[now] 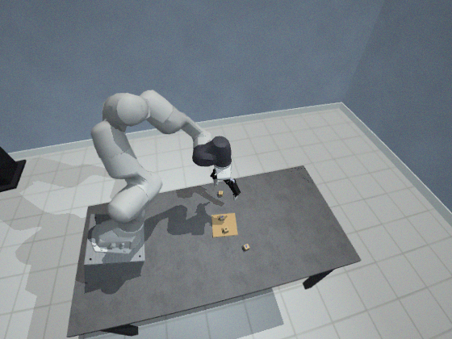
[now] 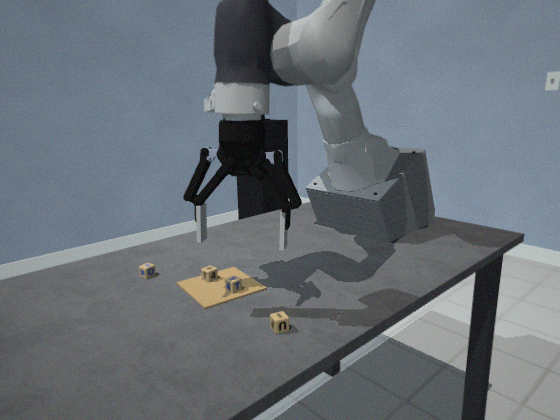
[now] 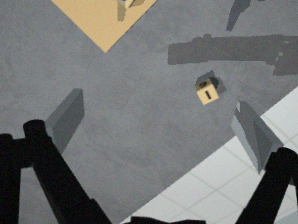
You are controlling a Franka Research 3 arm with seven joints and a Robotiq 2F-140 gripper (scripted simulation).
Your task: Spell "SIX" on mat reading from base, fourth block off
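Observation:
The I block [image 1: 220, 194] [image 2: 280, 322] [image 3: 207, 94] lies on the table off the mat; its top bar shows tilted in the wrist view. The S block [image 1: 222, 218] [image 2: 233, 285], with blue marks, and the X block [image 1: 225, 230] [image 2: 209, 274], with dark marks, sit apart on the tan mat [image 1: 232, 232] [image 2: 205, 300] [image 3: 100, 30]. Their top letters are too small to read. The fourth block [image 1: 246, 247] [image 2: 147, 271] lies off the mat on the opposite side. My gripper [image 1: 225, 190] [image 2: 242, 245] [image 3: 159, 108] is open and empty, high above the table near the I block, which appears nearer the right finger in the wrist view.
The grey table [image 1: 290, 226] [image 2: 100, 340] has its edge close beyond the I block, with floor tiles [image 3: 210, 190] past it in the wrist view. The arm's shadow falls across the table and part of the mat.

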